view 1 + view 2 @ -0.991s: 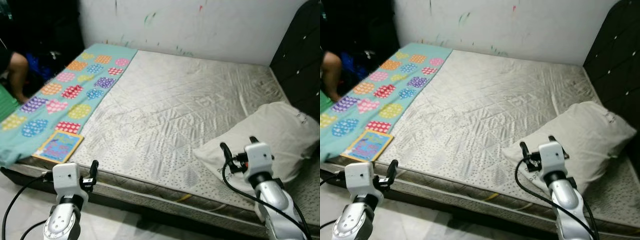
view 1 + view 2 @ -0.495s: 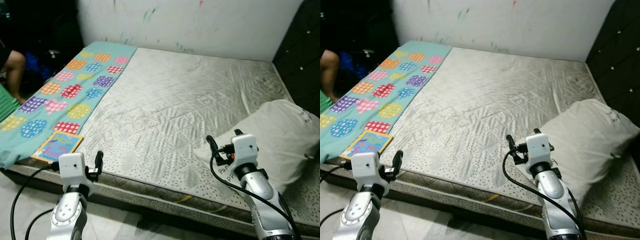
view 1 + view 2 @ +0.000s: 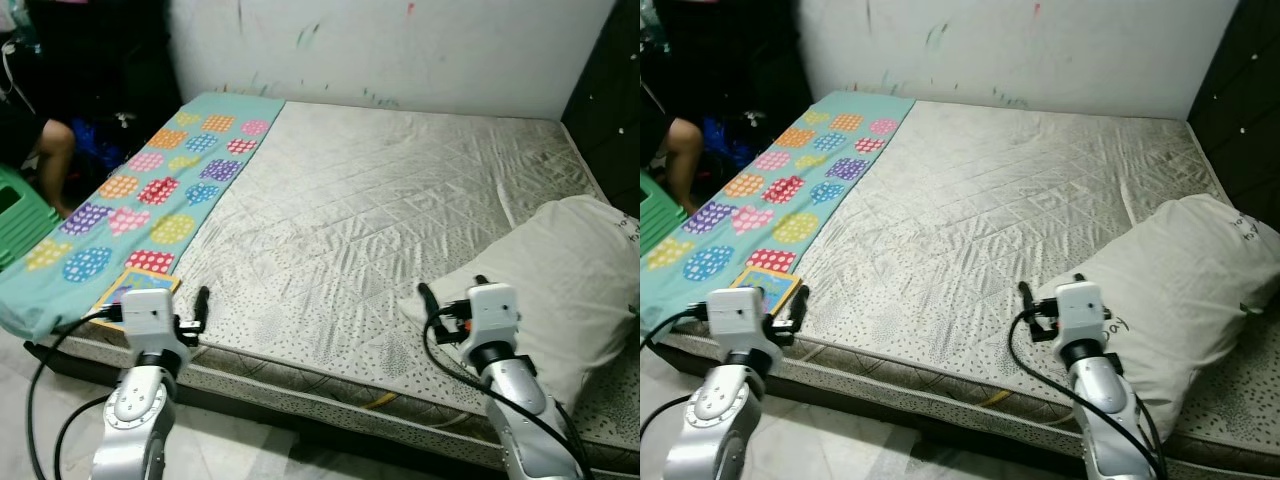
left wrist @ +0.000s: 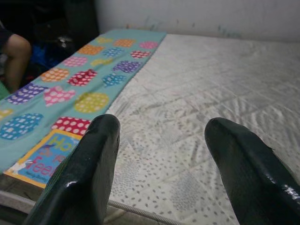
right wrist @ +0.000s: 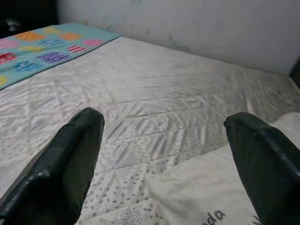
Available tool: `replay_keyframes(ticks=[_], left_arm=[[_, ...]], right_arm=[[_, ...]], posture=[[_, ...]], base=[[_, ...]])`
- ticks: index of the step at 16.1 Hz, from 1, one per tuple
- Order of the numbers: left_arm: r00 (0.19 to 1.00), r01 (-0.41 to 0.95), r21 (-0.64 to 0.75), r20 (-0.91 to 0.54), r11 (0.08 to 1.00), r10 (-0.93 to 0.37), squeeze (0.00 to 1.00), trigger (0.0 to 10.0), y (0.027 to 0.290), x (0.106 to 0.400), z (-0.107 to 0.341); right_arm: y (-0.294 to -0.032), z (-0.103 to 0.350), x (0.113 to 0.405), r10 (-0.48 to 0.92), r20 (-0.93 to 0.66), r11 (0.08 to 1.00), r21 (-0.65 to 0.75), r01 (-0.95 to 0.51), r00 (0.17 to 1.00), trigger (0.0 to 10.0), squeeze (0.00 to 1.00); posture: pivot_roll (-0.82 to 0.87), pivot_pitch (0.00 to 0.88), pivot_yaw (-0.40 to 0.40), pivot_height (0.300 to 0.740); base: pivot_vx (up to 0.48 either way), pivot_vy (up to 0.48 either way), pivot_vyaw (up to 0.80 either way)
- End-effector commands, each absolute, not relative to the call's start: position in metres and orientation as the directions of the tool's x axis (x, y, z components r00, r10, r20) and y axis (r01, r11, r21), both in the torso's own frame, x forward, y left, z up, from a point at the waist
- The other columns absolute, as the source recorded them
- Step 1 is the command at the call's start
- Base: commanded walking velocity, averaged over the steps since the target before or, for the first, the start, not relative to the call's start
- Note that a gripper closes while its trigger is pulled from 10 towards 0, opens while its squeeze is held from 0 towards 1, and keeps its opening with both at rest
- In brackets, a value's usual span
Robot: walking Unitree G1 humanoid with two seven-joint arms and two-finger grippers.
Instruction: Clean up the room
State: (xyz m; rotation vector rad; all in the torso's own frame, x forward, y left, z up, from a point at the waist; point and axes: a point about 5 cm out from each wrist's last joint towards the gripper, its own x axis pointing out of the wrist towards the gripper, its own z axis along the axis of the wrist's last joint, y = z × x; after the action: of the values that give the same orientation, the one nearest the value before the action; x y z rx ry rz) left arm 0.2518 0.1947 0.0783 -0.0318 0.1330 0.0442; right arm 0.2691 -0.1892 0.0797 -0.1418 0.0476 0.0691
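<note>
Bare mattress (image 3: 380,210) mid-frame, pillow (image 3: 560,280) at right, dotted sheet (image 3: 150,195) and book (image 3: 135,290) at left. Left end effector (image 4: 161,154) spread wide, empty, above the mattress edge near the book. Right end effector (image 5: 164,154) wide too, empty, just beside the pillow's corner.

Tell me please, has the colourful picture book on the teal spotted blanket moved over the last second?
No. The colourful picture book lies right beside the same red dotted patch at the near end of the teal spotted blanket; the camera shifted instead.
</note>
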Motion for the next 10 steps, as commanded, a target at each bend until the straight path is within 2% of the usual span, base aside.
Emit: replay_keyframes(ticks=[1,3,6,10], left_arm=[[0.988,-0.027,-0.01,-0.151,1.0,0.025,0.0,10.0,0.196,0.25,0.078],[0.988,-0.02,-0.001,-0.155,1.0,0.02,0.0,10.0,0.198,0.25,0.078],[0.987,-0.098,-0.012,-0.125,0.995,0.096,0.0,10.0,0.207,0.257,0.079],[0.975,-0.185,-0.04,-0.131,0.982,0.178,0.0,10.0,0.205,0.235,0.073]], right_arm=[[-0.186,0.082,0.27,0.044,-0.036,0.992,-0.117,-0.048,0.998,10.0,0.0],[-0.183,0.08,0.272,0.039,-0.039,0.993,-0.112,-0.044,0.998,10.0,0.0],[-0.164,0.085,0.282,0.147,-0.035,0.981,-0.122,-0.15,0.989,10.0,0.0],[-0.158,0.091,0.3,0.229,-0.045,0.962,-0.143,-0.233,0.972,10.0,0.0]], posture=[[-0.13,0.0,0.068,0.74],[-0.12,0.0,0.067,0.74],[-0.1,0.0,-0.017,0.74],[-0.02,0.0,-0.108,0.74]], base=[[0.0,0.0,0.0],[0.0,0.0,0.0],[0.0,0.0,0.0],[0.0,0.0,0.0]])
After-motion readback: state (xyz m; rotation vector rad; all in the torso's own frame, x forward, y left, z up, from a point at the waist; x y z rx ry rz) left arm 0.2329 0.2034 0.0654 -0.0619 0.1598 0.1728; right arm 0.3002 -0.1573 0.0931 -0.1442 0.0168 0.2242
